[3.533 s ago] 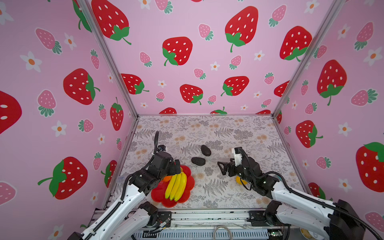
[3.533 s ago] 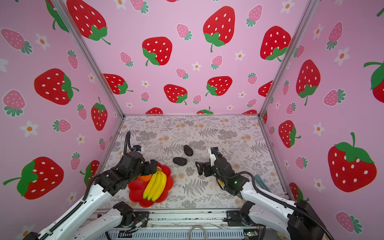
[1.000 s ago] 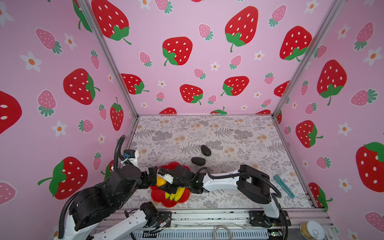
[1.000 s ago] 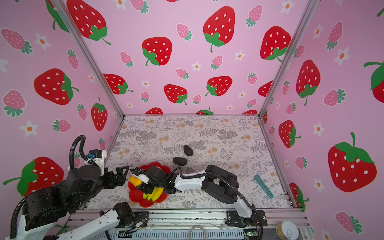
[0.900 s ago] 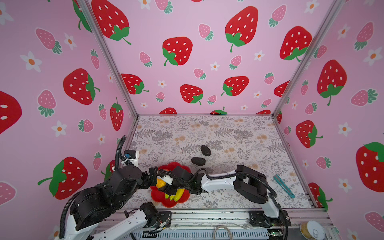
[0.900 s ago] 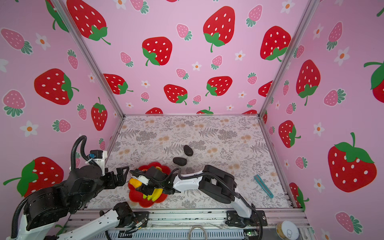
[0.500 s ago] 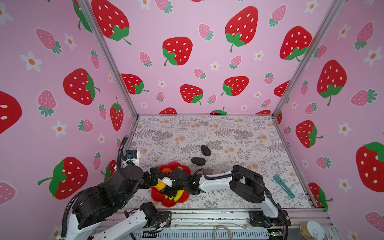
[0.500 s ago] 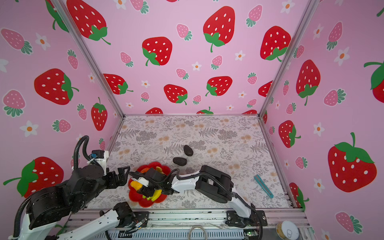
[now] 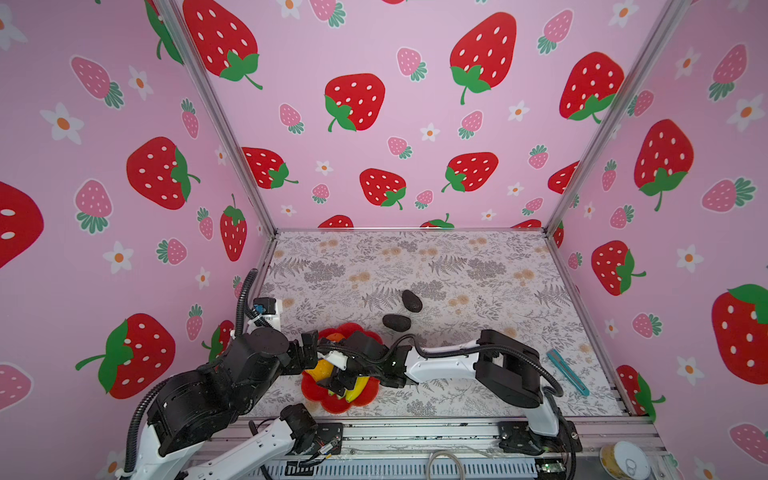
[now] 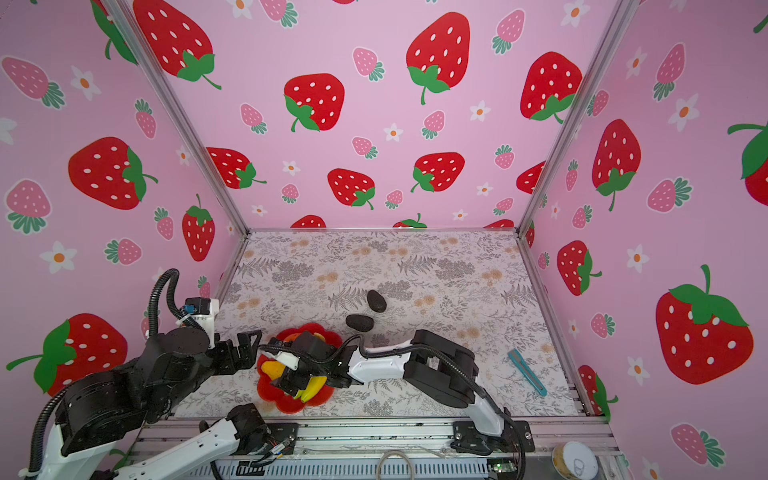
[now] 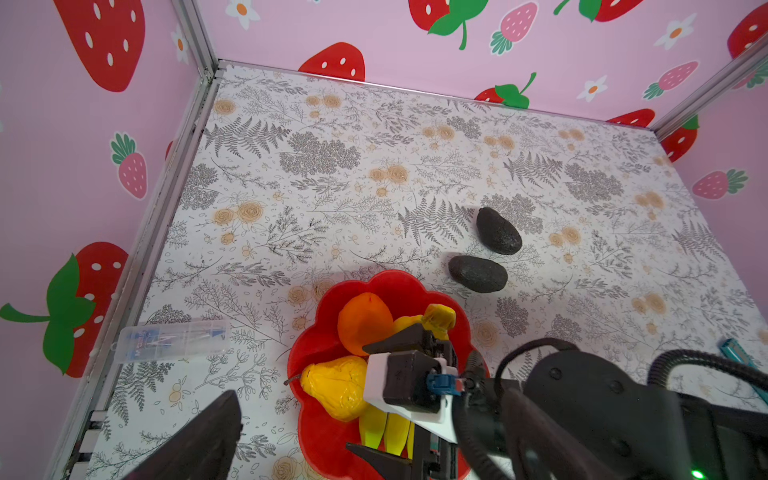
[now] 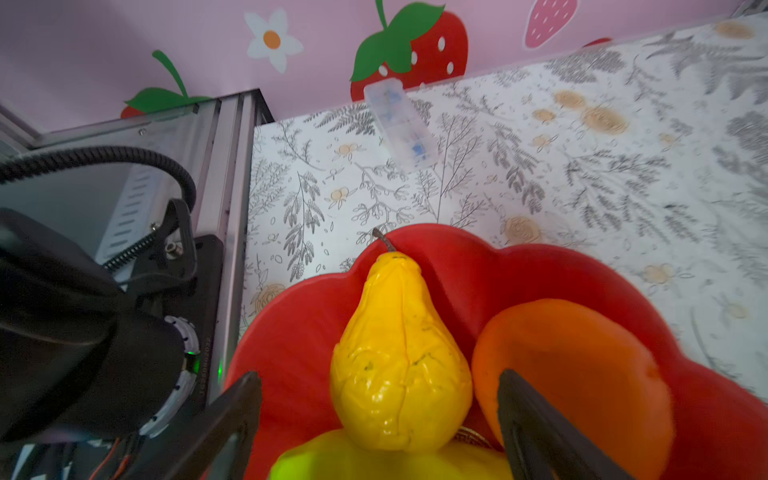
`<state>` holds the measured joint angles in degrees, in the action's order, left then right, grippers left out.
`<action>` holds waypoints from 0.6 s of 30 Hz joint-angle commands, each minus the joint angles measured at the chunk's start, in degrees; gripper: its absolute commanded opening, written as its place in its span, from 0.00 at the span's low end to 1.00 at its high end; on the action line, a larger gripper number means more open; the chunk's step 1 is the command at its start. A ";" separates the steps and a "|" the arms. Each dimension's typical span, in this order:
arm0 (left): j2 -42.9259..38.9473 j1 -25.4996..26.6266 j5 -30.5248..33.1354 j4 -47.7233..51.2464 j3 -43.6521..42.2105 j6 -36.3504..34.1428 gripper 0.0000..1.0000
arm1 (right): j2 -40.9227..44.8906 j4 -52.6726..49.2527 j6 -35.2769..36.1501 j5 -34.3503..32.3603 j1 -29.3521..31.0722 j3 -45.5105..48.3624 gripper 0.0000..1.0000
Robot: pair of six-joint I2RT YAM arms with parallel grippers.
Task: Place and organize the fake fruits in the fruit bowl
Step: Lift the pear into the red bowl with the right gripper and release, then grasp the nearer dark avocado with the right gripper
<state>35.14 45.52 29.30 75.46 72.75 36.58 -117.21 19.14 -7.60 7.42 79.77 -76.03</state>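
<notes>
Red fruit bowl (image 11: 399, 282) sits near-left on the table (image 11: 374, 166), holding pear (image 12: 399, 353), orange (image 12: 573, 353) and banana bunch (image 11: 386, 428). Right tool (image 12: 377, 376) hovers above, jaws spread either side of the pear, seemingly not touching. Left tool (image 10: 245, 349), jaws apart and empty, hangs just left. Two avocados (image 11: 478, 273) (image 11: 498, 231) lie just beyond.

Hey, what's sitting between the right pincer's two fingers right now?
The yellow pear, lying in the red bowl beside the orange. The right wrist view shows the right pincer open around it, with a gap on each side.
</notes>
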 commanded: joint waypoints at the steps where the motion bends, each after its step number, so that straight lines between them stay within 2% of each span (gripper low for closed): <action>1: 0.61 -0.12 0.19 -2.23 2.47 -1.24 0.99 | 6.56 1.04 0.96 -3.54 0.21 1.78 0.91; 4: 1.10 -0.17 0.86 -4.85 3.94 -3.04 0.99 | 11.49 0.76 -1.55 -6.31 -1.81 4.71 0.92; 8: 3.75 -0.17 2.38 -7.92 6.44 -6.68 0.99 | 17.97 0.33 -6.54 -7.08 -8.12 11.13 0.92; 11: 7.70 -0.16 0.66 -10.61 6.45 -9.35 0.99 | 23.66 -0.59 -8.13 -11.34 -12.02 16.75 0.94; 13: 12.06 -0.17 -3.75 -12.47 5.40 -11.49 0.99 | 25.40 -1.96 -8.20 -11.89 -15.05 19.68 0.94; 18: 21.63 -1.90 -21.66 -17.20 1.66 -15.01 0.99 | 25.43 -2.67 -5.73 -15.27 -19.76 25.25 0.95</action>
<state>53.15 44.58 18.61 61.25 76.69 24.67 -91.59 18.61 -13.85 -4.69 60.71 -53.23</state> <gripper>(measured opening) 0.991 0.948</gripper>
